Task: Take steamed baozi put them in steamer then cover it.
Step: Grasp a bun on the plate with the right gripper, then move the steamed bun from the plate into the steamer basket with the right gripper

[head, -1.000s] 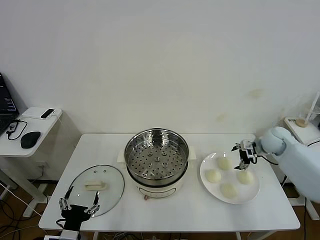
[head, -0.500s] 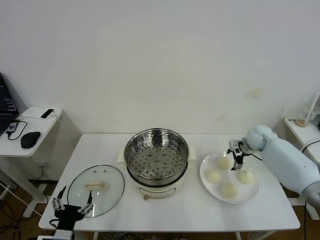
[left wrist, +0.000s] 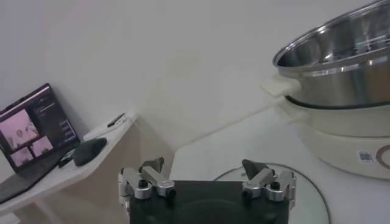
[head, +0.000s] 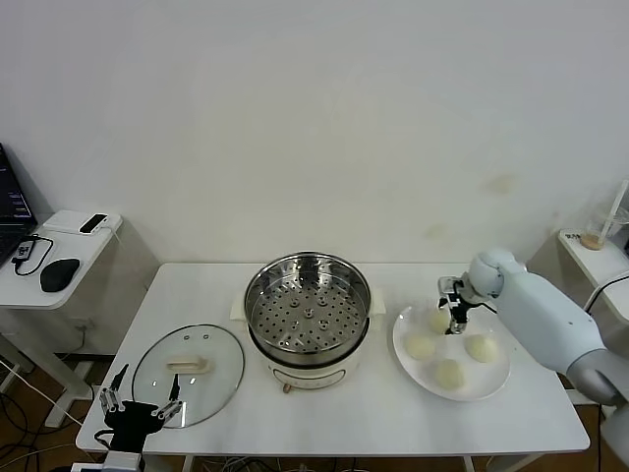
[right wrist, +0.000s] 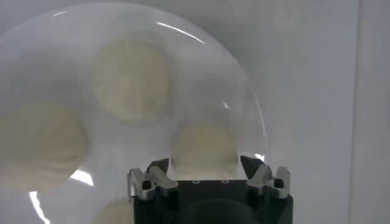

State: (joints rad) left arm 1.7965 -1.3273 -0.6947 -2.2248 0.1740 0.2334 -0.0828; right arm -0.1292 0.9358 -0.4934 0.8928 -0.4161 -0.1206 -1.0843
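Your right gripper [head: 453, 317] has swung in from the right-hand edge of the plate [head: 496, 379] over the past second and now hangs over the bun nearest the steamer's side at the plate's far edge. From the head view you cannot tell whether it touches that bun. The right wrist view shows its jaws apart with a bun lying between and beyond them, nothing gripped yet. So the first pick looks about to begin, and none of the task is done.

All four steamed baozi [head: 449, 373] still sit on the plate, at the right end of the surface [head: 383, 423]. The steamer [head: 308, 320] stands at the middle of the surface, its perforated tray bare. The cover [head: 188, 369] lies flat near the front left corner, handle up.

Your left gripper [head: 136, 411] has drawn back a little from the cover and waits at the front left edge, jaws wide and holding nothing.

The head view gives you the whole layout and shows the right jaws hanging over the bun. The right wrist view [right wrist: 207, 172] adds to that: it shows the gap between the jaws and the baozi [right wrist: 131, 80] beneath, though softly. The left wrist view [left wrist: 207, 178] shows what the head camera also catches: the spread jaws sitting just short of the cover's rim [left wrist: 308, 189], with the steamer's steel wall [left wrist: 341, 73] beyond.
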